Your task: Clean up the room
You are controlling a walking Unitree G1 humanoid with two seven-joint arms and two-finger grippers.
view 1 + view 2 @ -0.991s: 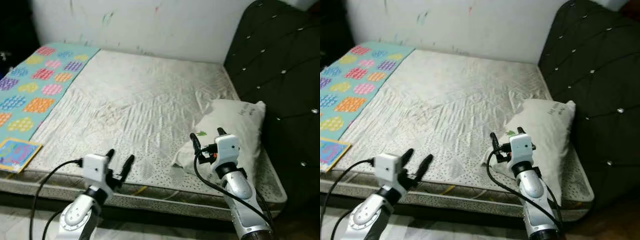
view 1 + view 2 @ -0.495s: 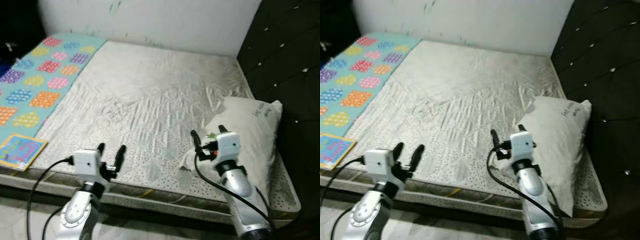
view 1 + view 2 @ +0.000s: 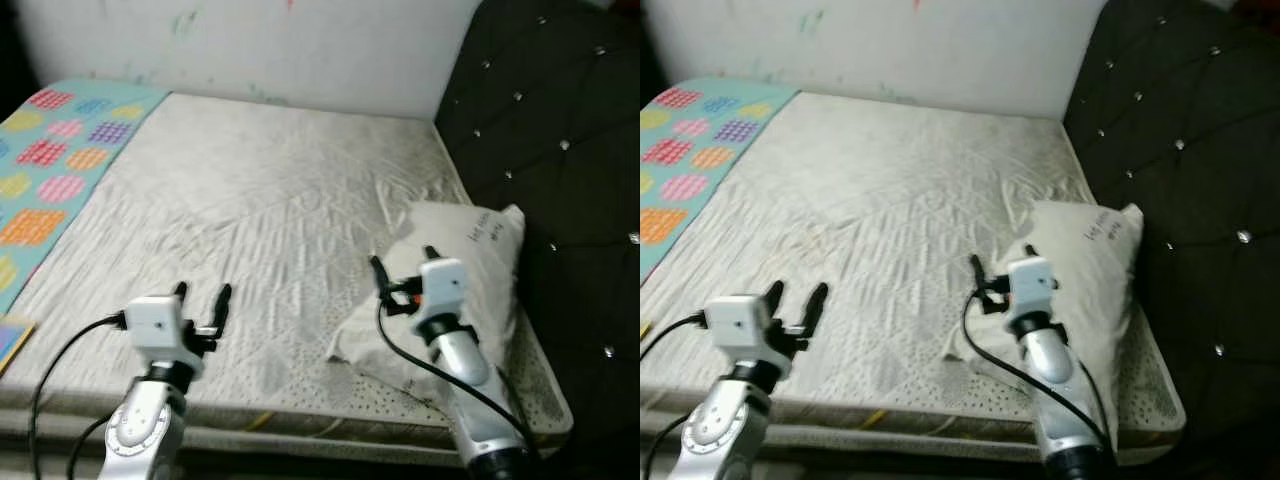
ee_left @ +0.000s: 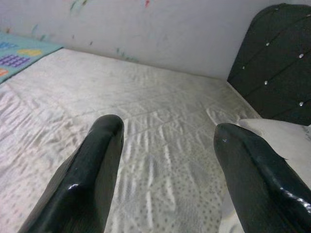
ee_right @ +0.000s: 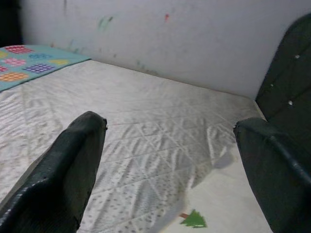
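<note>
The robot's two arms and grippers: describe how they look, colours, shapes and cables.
Both arms are silver, rounded metal segments with a dark ring at the joint. Each ends in a white boxy wrist block carrying two long, glossy black fingers with rounded tips. The left gripper has a black cable looping from its block. The right gripper shows a small red-orange detail beside its block, and black cables trail down its arm.

Quilted cloth mattress; tufted matt headboard.

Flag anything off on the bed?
The pillow lies askew near the mattress's front right corner, by the dark headboard. The sheet is wrinkled beside it. The wall has colored marks. The right gripper hovers at the pillow, jaws open.
</note>
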